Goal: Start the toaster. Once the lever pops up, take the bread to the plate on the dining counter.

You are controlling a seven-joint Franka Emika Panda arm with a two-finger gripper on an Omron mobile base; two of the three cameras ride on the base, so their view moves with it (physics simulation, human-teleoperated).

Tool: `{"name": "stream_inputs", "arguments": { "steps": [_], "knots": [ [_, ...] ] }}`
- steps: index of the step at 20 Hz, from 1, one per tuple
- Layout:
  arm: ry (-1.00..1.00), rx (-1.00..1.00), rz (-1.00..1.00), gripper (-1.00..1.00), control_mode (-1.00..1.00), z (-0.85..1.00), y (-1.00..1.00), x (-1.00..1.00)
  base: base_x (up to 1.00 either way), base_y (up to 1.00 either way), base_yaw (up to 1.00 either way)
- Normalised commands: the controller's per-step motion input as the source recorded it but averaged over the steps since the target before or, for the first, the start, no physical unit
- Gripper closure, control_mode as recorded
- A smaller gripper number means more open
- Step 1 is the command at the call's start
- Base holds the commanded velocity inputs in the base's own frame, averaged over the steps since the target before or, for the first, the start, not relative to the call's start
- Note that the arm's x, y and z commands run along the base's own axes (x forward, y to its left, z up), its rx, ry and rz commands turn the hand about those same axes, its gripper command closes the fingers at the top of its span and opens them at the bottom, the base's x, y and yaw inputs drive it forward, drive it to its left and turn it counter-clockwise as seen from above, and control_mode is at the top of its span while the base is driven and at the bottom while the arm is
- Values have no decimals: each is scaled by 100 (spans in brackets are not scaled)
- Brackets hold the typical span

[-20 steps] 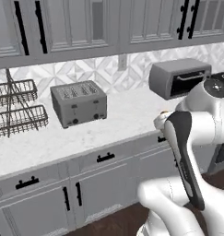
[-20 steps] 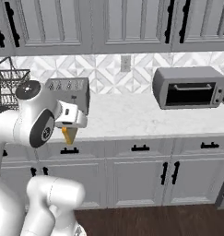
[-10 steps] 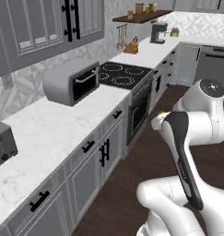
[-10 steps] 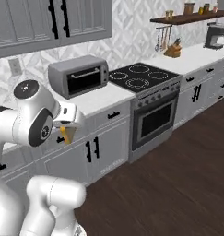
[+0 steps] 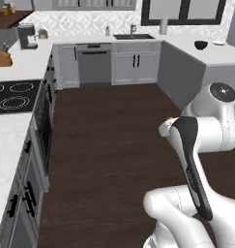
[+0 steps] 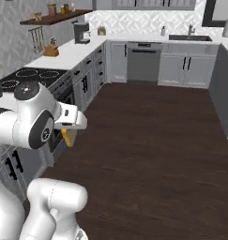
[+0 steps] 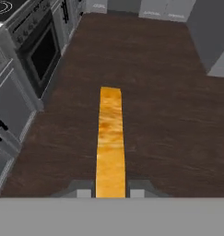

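bread: a slice (image 7: 110, 143) seen edge-on, a narrow golden-orange strip running up the middle from the bottom
fingers: two small grey tips (image 7: 84, 193), one on each side of the bread's lower end, touching it and clamped on it
floor: dark brown wood boards (image 7: 168, 106) beneath the bread, which hangs above them
oven: black glass door (image 7: 43, 54) set in a stainless front at upper left, below a corner of black cooktop (image 7: 3, 7)
cabinets: grey doors with black handles (image 7: 7, 115) along the left edge; more grey cabinets (image 7: 210, 32) at upper right
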Motion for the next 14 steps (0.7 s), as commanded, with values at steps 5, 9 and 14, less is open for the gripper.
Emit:
{"name": "stream_inputs", "arguments": {
  "steps": [5,9,14],
  "knots": [
    [0,0,0,100,100,0,0,0,40,0,-85],
    [0,0,0,100,100,0,0,0,62,17,-71],
    [0,0,0,100,100,0,0,0,100,48,-26]
  ]
}}
